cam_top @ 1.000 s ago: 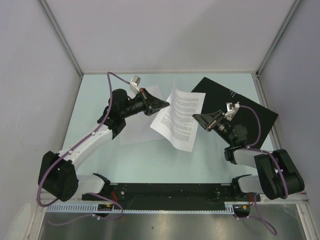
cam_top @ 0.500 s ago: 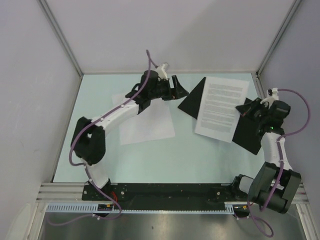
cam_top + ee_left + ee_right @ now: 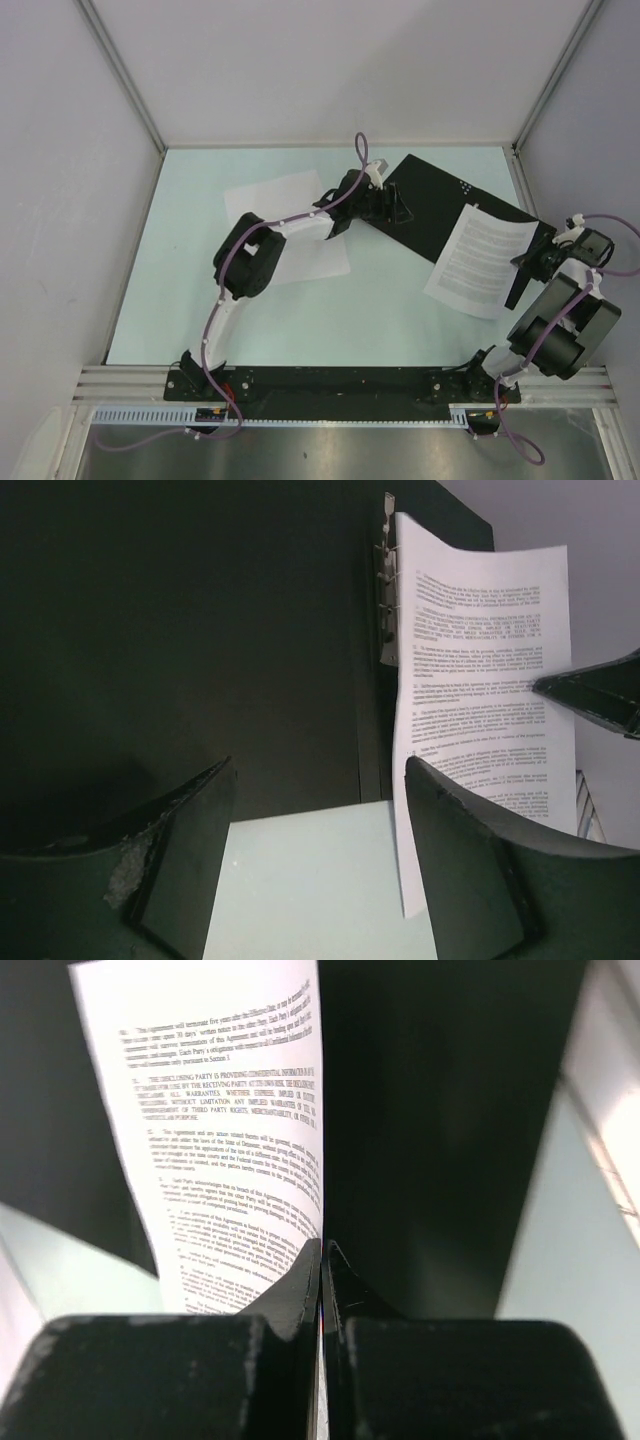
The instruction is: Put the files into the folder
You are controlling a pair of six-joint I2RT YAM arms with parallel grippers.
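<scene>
**Printed sheet half over the folder, two sheets yet to go**

The folder (image 3: 430,195) lies open on the table (image 3: 200,300), black inside up; across its near half lies the printed sheet (image 3: 478,262), with its near corner hanging past the folder's edge over bare table. The right gripper (image 3: 528,266) is pinched tight on that sheet's right edge; in the right wrist view the fingers meet on the paper with no gap. The left gripper (image 3: 393,208) stands wide and holds nothing, poised at the folder's left corner; it hovers above the cover without touching it.

We see three risks from here:

- If the right claw lets go now, the sheet would rest partly out of the folder; it needs sliding further in first.
- The grip is a thin pinch on one edge; a quick pull could bow or crease the paper, or let it slip free.
- Nothing pins the folder down, so dragging the sheet, or a nudge from the left fingers, could shift it.

As for contents, the folder holds only part of this one sheet; the two blank sheets (image 3: 270,200) lie overlapped on the table, well to the left and outside it.
</scene>
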